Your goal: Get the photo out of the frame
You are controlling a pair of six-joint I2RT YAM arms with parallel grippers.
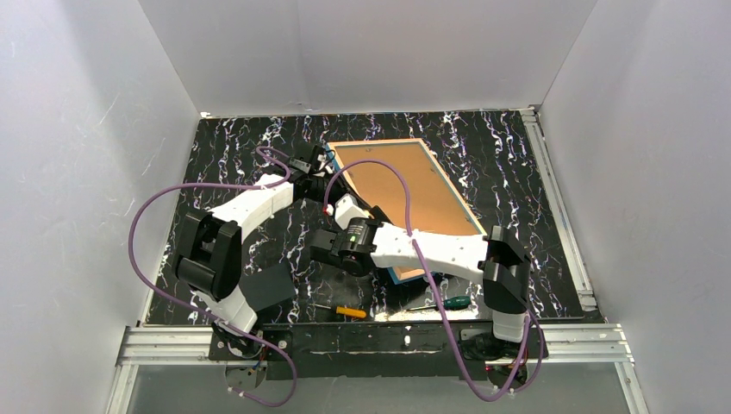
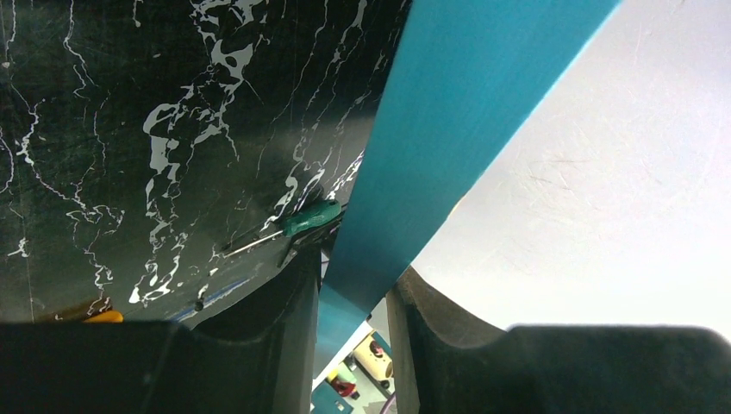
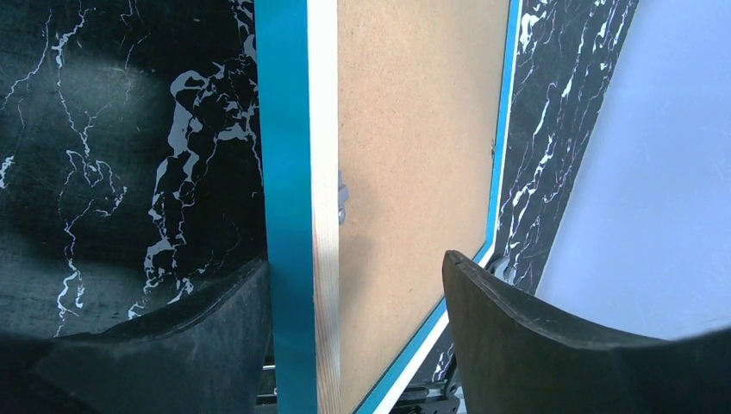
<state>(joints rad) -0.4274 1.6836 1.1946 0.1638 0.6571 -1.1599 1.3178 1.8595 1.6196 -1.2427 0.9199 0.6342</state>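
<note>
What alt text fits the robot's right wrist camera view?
A blue picture frame from the back, its wood-coloured edge and brown backing board showing, above a black marbled table. The right hand is open, its two dark fingers astride one rail, one outside, one over the board.

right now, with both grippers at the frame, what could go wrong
1. The left gripper pinches only a thin rail of the frame, so it might slip or twist.
2. The right gripper is open astride that rail; closing could clamp the backing board in instead of freeing it.
3. The photo is hidden under the board; tipping might spill both.
</note>
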